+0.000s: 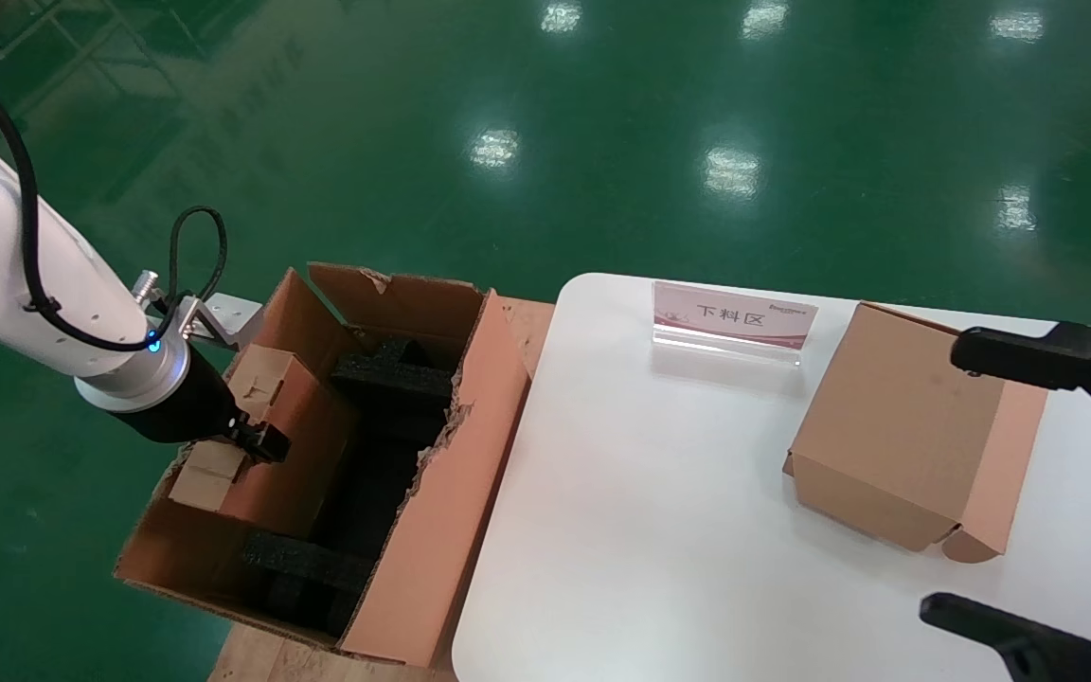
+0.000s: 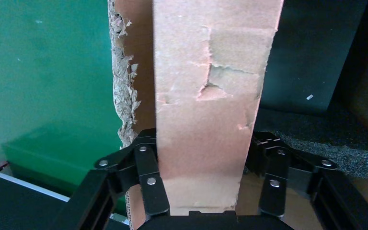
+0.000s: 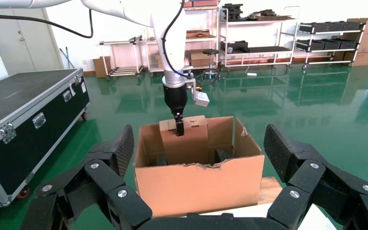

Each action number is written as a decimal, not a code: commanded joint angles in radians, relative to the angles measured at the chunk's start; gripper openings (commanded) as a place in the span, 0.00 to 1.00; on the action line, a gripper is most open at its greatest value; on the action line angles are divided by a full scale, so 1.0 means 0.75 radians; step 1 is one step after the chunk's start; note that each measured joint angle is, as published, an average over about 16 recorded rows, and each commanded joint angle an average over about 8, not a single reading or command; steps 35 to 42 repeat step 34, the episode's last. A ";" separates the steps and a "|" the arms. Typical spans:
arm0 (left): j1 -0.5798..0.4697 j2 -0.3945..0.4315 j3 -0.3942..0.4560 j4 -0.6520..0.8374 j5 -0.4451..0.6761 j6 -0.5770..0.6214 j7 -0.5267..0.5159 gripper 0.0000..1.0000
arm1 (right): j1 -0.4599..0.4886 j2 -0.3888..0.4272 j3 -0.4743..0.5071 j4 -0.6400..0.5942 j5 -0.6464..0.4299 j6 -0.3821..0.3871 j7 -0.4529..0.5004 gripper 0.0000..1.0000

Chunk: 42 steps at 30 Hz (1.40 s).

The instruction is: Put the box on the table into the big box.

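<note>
The box (image 1: 280, 436), a small oblong brown carton with tuck tabs on its top end, stands upright inside the big box (image 1: 441, 530) against its left wall. My left gripper (image 1: 257, 440) is opening around the box, its fingers (image 2: 146, 165) on either side of the cardboard (image 2: 203, 96). The right wrist view shows the same gripper (image 3: 178, 127) above the big box's torn front edge (image 3: 201, 187). Black foam blocks (image 1: 394, 369) lie in the big box. My right gripper (image 1: 943, 481) is open and empty over the right side of the white table (image 1: 659, 530).
A wider brown box (image 1: 896, 436) lies on the table below my right gripper's fingers, apart from them. A clear sign stand (image 1: 733, 320) stands at the table's back edge. The big box rests on a wooden pallet (image 1: 261, 658). A black flight case (image 3: 24, 110) stands on the green floor.
</note>
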 commanded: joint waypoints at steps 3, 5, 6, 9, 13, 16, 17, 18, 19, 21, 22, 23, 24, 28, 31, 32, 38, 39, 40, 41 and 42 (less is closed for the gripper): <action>0.000 0.000 0.000 0.000 0.000 0.000 0.000 1.00 | 0.000 0.000 0.000 0.000 0.000 0.000 0.000 1.00; 0.000 0.000 0.000 0.000 0.000 0.001 0.000 1.00 | 0.000 0.000 0.000 0.000 0.000 0.000 0.000 1.00; 0.000 0.000 0.000 0.000 0.000 0.001 0.000 1.00 | 0.000 0.000 0.000 0.000 0.000 0.000 0.000 1.00; 0.000 0.000 0.000 0.000 0.000 0.001 0.000 1.00 | 0.000 0.000 0.000 0.000 0.000 0.000 0.000 1.00; -0.001 0.001 0.000 0.000 0.000 0.001 0.000 1.00 | 0.000 0.000 0.000 0.000 0.000 0.000 0.000 1.00; -0.002 0.001 -0.001 0.000 0.000 0.001 0.000 1.00 | 0.000 0.000 0.000 0.000 0.000 0.000 0.000 1.00; -0.002 0.002 -0.002 0.000 0.000 0.000 0.000 1.00 | 0.000 0.000 0.000 0.000 0.000 0.000 0.000 1.00; -0.003 0.002 -0.004 0.000 0.000 0.000 0.000 1.00 | 0.000 0.000 0.000 0.000 0.000 0.000 0.000 1.00; -0.004 0.002 -0.006 -0.001 -0.001 -0.001 0.001 1.00 | 0.000 0.000 0.000 0.000 0.000 0.000 0.000 1.00; -0.007 0.003 -0.014 -0.001 -0.001 -0.004 0.002 1.00 | 0.000 0.000 0.000 0.000 0.000 0.000 0.000 1.00; -0.009 0.003 -0.019 -0.001 -0.002 -0.006 0.003 1.00 | 0.000 0.000 0.000 0.000 0.000 0.000 0.000 1.00; -0.011 0.002 -0.026 -0.002 -0.003 -0.008 0.004 1.00 | 0.000 0.000 0.000 0.000 0.000 0.000 0.000 1.00; -0.014 0.001 -0.033 -0.002 -0.004 -0.010 0.006 1.00 | 0.000 0.000 0.000 0.000 0.000 0.000 0.000 1.00; -0.030 -0.013 -0.076 -0.008 -0.015 -0.025 0.025 1.00 | 0.000 0.000 0.000 0.000 0.000 0.000 0.000 1.00; -0.049 -0.037 -0.121 -0.018 -0.034 -0.043 0.054 1.00 | 0.000 0.000 0.000 0.000 0.000 0.000 0.000 1.00; -0.052 -0.042 -0.129 -0.020 -0.037 -0.046 0.060 1.00 | 0.000 0.000 0.000 0.000 0.000 0.000 0.000 1.00; -0.059 -0.052 -0.146 -0.025 -0.045 -0.053 0.072 1.00 | 0.000 0.000 0.000 0.000 0.000 0.000 0.000 1.00; -0.059 -0.052 -0.146 -0.025 -0.045 -0.053 0.072 1.00 | 0.000 0.000 0.000 0.000 0.000 0.000 0.000 1.00; -0.059 -0.052 -0.146 -0.025 -0.045 -0.053 0.072 1.00 | 0.000 0.000 0.000 0.000 0.000 0.000 0.000 1.00; -0.059 -0.052 -0.146 -0.025 -0.045 -0.053 0.072 1.00 | 0.000 0.000 0.000 0.000 0.000 0.000 0.000 1.00; -0.059 -0.052 -0.146 -0.025 -0.045 -0.053 0.072 1.00 | 0.000 0.000 0.000 0.000 0.000 0.000 0.000 1.00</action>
